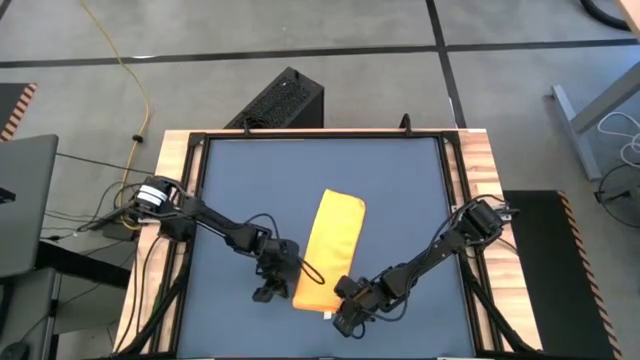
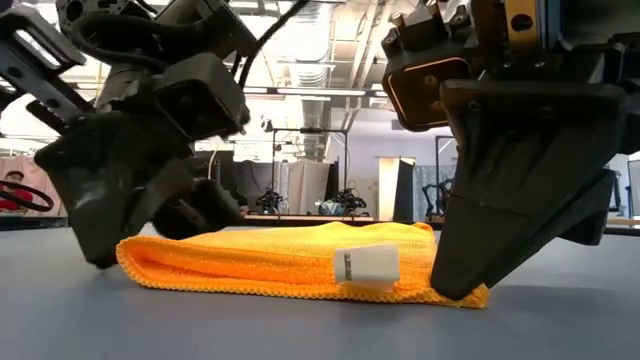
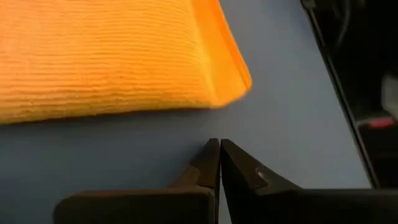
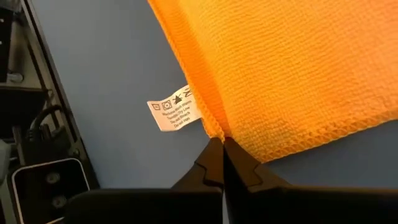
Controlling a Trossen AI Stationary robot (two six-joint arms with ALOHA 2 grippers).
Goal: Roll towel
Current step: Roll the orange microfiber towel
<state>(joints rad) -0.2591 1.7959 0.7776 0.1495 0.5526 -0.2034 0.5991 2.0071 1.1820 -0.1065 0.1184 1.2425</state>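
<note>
Left arm: the left gripper (image 1: 266, 292) is sitting low on the dark blue tabletop (image 1: 400, 190), just beside the near left corner of the towel (image 1: 330, 250). Its fingers (image 3: 211, 163) are pressed together with nothing between them; the left wrist view is showing bare table between the tips and the cloth, so it is gripping nothing.

Centre: the towel is lying flat as a long folded strip near the middle of the table, running from the near edge toward the far side and tilting slightly rightward. No coil is showing at either end in the high or low views. A small white tag (image 4: 175, 114) is sticking out at the near edge.

Right arm: the right gripper (image 1: 345, 318) is sitting at the near right corner of the strip, jaws closed, tips touching the hem beside the tag. Whether a fold of cloth is pinched there cannot be told.

Assessment: the rolling step appears to be only starting, with both grippers stationed at the near end. The next move is calling for the left fingers to part and take hold of the near left corner while the right stay shut, then for both to turn the hem over evenly toward the far end.
</note>
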